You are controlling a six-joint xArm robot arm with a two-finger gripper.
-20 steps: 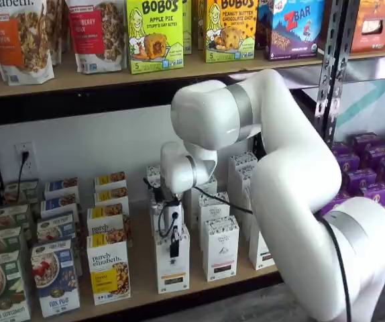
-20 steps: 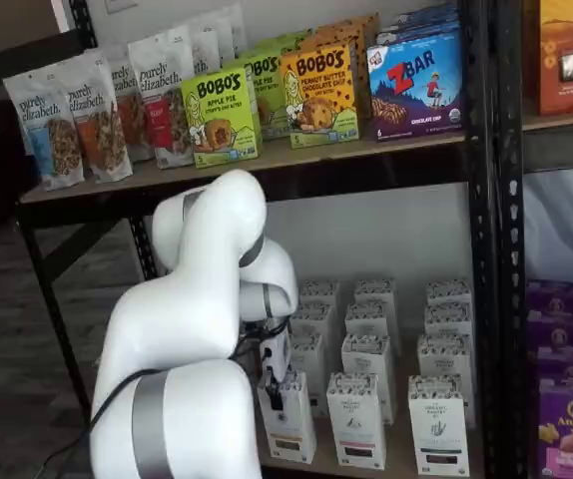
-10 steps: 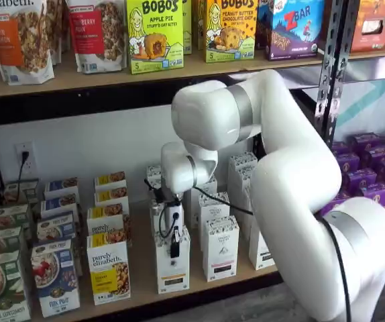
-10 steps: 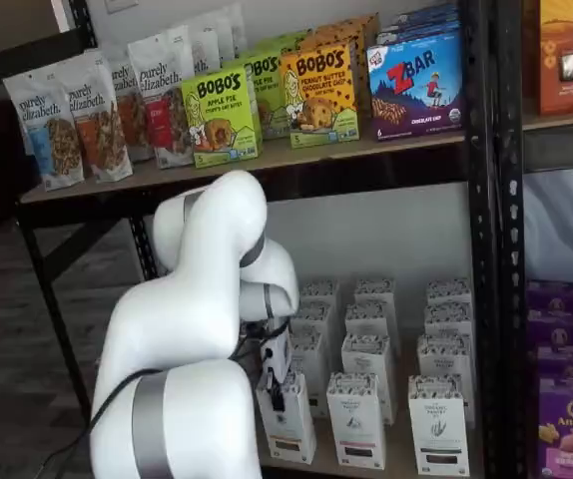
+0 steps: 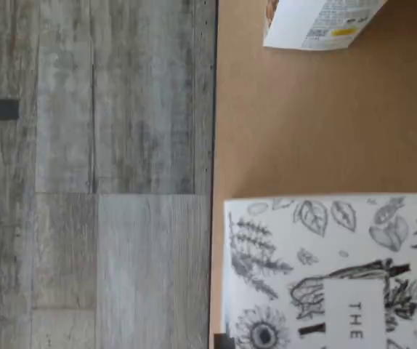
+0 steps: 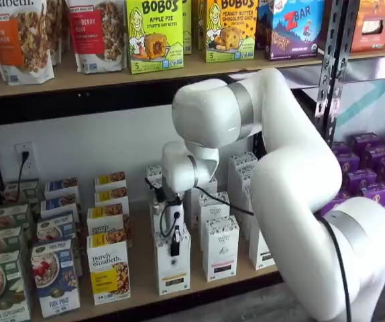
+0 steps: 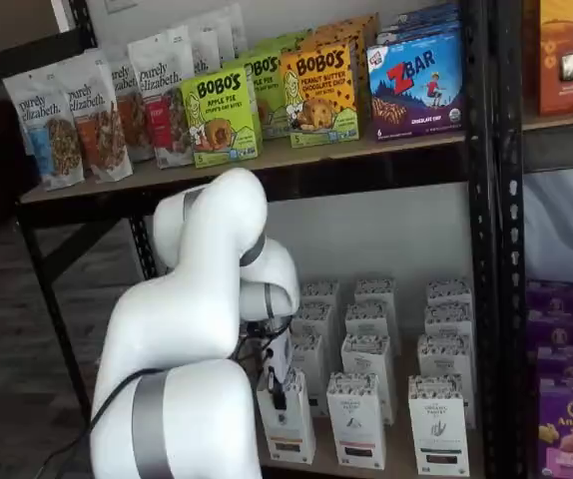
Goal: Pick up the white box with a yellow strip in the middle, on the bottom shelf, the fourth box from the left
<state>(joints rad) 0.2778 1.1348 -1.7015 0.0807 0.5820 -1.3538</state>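
We see the white box (image 6: 173, 265) still standing on the bottom shelf (image 6: 145, 295), the gripper (image 6: 174, 247) clenched on its top, so our pick looks underway.

White box at the front of the bottom shelf

The white box (image 6: 173, 267) stands upright, tall and narrow, its top speckled black, a tan-yellow strip low on its front; the bottom shelf (image 6: 139, 282) is a light-wood plank edged in black.
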